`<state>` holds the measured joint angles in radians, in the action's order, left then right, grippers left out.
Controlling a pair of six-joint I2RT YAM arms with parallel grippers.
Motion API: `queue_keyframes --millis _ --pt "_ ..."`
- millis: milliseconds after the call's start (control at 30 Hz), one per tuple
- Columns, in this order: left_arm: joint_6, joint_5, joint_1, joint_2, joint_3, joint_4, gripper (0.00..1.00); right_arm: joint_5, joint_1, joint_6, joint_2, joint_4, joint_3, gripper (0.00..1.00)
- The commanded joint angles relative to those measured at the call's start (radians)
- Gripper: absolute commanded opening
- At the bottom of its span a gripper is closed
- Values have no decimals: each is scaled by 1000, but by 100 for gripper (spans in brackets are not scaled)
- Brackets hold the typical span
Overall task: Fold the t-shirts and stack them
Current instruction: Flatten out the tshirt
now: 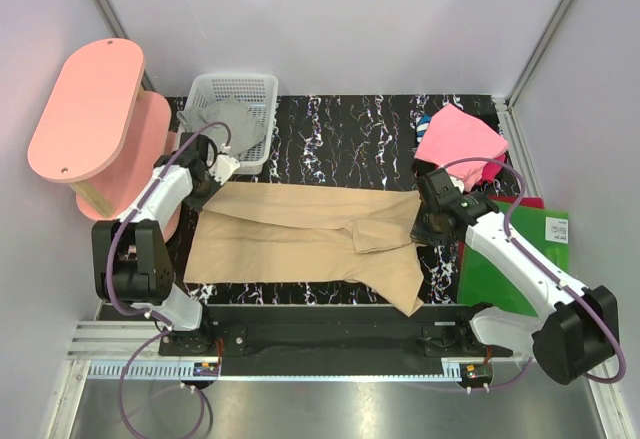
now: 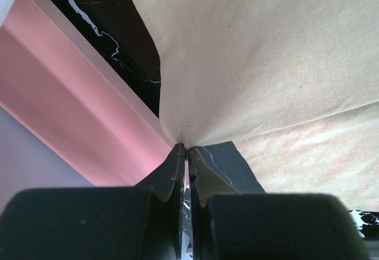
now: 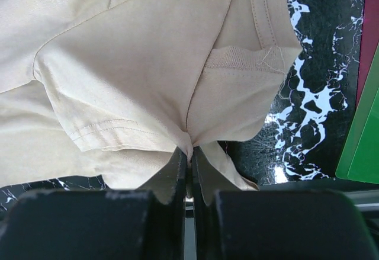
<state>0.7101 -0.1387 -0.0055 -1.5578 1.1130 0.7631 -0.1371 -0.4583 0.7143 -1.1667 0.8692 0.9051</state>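
My left gripper (image 2: 185, 148) is squeezed tight on the back left corner of the tan t-shirt (image 1: 300, 234), and my right gripper (image 3: 189, 152) is squeezed tight on a bunch of the same shirt at its right end, by a sleeve. The tan t-shirt lies spread across the black table (image 1: 340, 129) between my two arms. The grey t-shirt (image 1: 232, 124) hangs over the white basket (image 1: 245, 81) at the back left, and the pink t-shirt (image 1: 460, 139) sits at the back right, near the green sheet (image 1: 535, 231).
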Motion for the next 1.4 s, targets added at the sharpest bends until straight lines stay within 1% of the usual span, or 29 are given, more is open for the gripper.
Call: queue_keyframes --millis 0,100,233,300,500,700,933,1067,1100,1167,1333,1367 --pt "6 7 6 48 15 -1 5 8 -6 -10 9 10 3 10" --pt "5 14 6 53 10 -1 5 31 -6 -4 -23 -6 -35 16" --pt "-1 28 6 48 7 -1 5 70 -6 10 -77 -55 -95 21" --pt "2 28 6 45 1 -2 5 79 -6 8 -103 -75 -109 34" --pt "5 33 6 42 -4 -4 5 71 -6 -7 -90 -76 -84 37" --pt "5 34 4 39 -12 -7 5 53 -6 -13 -97 -73 -64 33" --pt "2 37 4 31 -27 -10 5 45 -6 -22 -102 -64 -48 30" --pt "0 36 4 27 -24 -11 4 36 -6 -24 -102 -61 -43 15" --pt "0 34 4 27 -22 -11 5 31 -6 -26 -102 -58 -43 7" --pt "2 31 4 27 -18 -10 5 28 -6 -24 -102 -55 -40 0" --pt "5 21 4 38 1 -7 4 14 -6 -42 -87 -24 -11 0" --pt "8 16 4 44 7 -2 4 7 -6 -49 -71 -10 27 0"
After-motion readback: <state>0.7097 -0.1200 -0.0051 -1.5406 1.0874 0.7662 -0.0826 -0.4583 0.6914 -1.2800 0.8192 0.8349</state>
